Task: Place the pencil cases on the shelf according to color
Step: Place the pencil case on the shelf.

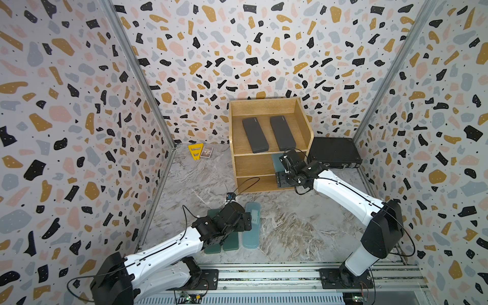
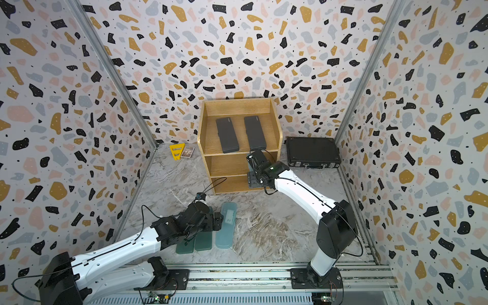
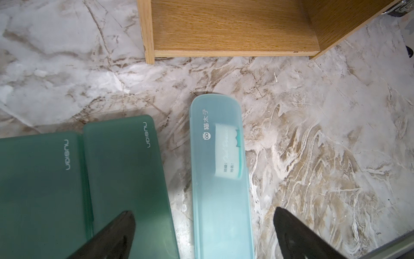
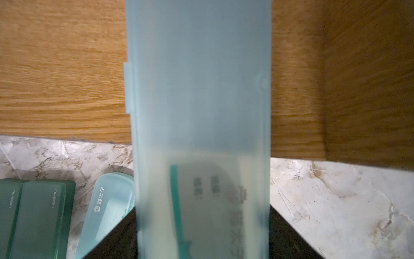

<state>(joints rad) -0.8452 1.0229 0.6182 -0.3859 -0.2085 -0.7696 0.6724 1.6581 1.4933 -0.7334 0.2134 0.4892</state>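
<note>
Pencil cases, as you see them in both top views: a dark grey case [image 1: 254, 135] [image 2: 227, 135] and its dark grey twin [image 1: 282, 133] [image 2: 254, 133] lie side by side, apart, on the top tier of the shelf [image 1: 231, 126] [image 2: 202, 132]. Your right gripper [image 1: 283, 162] [image 2: 252, 161] is at the front of the middle tier, near the right side panel, clamped on the held blue case [image 1: 276, 163]. Nearer the arms' bases, the loose blue case [image 1: 252, 229] [image 2: 225, 229] lies on the table [image 1: 303, 224] just beside the inner green case [image 1: 231, 244] and the outer green case [image 1: 211, 248], with your left gripper [image 1: 239, 224] above them. A black briefcase [image 1: 334, 153] sits at the shelf's right.

In the left wrist view, your left gripper [image 3: 202, 212] is spread wide and empty. One of its fingers [image 3: 112, 233] hangs over the inner green case [image 3: 125, 168], the other over bare table, with the loose blue case [image 3: 219, 179] running between them. The outer green case [image 3: 40, 190] lies edge to edge with the inner one.

In the right wrist view, your right gripper [image 4: 201, 208] grips the held blue case [image 4: 201, 89] at its labelled end. The far end reaches over a shelf [image 4: 56, 67] board, beside a side panel. Whether it rests on the board you cannot tell.
</note>
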